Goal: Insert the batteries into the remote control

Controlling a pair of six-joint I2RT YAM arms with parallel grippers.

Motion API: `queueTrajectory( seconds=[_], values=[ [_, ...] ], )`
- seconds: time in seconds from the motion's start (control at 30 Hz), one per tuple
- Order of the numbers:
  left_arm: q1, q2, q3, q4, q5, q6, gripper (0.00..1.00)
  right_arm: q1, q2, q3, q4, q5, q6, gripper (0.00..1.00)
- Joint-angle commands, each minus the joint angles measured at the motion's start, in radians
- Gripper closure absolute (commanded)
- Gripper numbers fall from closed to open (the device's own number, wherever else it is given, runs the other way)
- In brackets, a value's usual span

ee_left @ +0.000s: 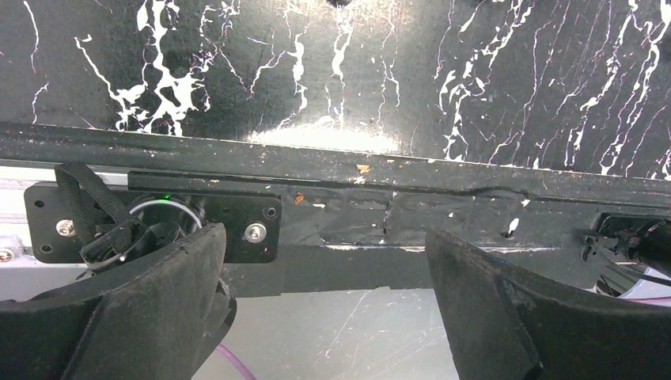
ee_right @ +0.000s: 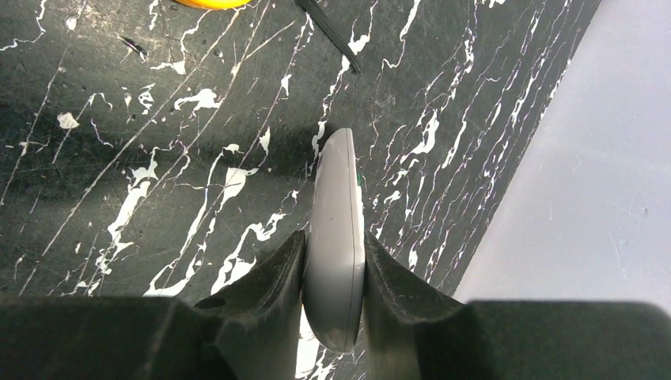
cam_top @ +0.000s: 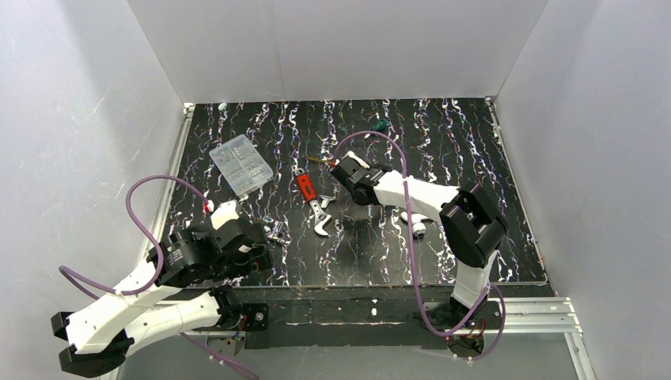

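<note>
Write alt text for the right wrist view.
The right gripper pinches the white remote control edge-on between its two black fingers, above a black marbled table. An orange object peeks in at the top edge.

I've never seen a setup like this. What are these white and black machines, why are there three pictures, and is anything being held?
These are two robot arms bolted at the near edge of a black marbled table. The wide picture comes from a fixed camera above and behind them. The other two come from small cameras on each wrist, looking past that arm's own jaws.

The right gripper is shut on the remote control, a white handset, gripped edge-on. The left gripper, folded back over the table's front edge, stands wide open and empty.

On the table lie a clear plastic parts box, a red-handled wrench, a cluster of small metal bits and a white pipe fitting. I cannot pick out any batteries.
</note>
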Motion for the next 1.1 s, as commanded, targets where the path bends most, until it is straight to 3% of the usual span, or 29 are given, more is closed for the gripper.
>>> queueTrajectory(
  seconds=[0.0,0.23,0.27,1.07],
  values=[
    [-0.004,0.005,0.011,-0.091,-0.041,-0.011,0.02,-0.003,0.006,0.038,0.03,-0.043,0.019,0.9],
    [-0.003,-0.001,-0.01,-0.05,-0.006,0.016,0.02,0.001,0.018,0.033,0.026,-0.091,0.031,0.78],
    [-0.003,0.0,-0.009,-0.046,-0.001,0.024,0.02,0.005,0.018,0.028,0.03,-0.103,0.033,0.73],
    [-0.003,0.0,-0.022,-0.025,0.028,0.045,0.02,0.024,0.056,-0.006,0.042,-0.129,0.058,0.44]
  ],
)
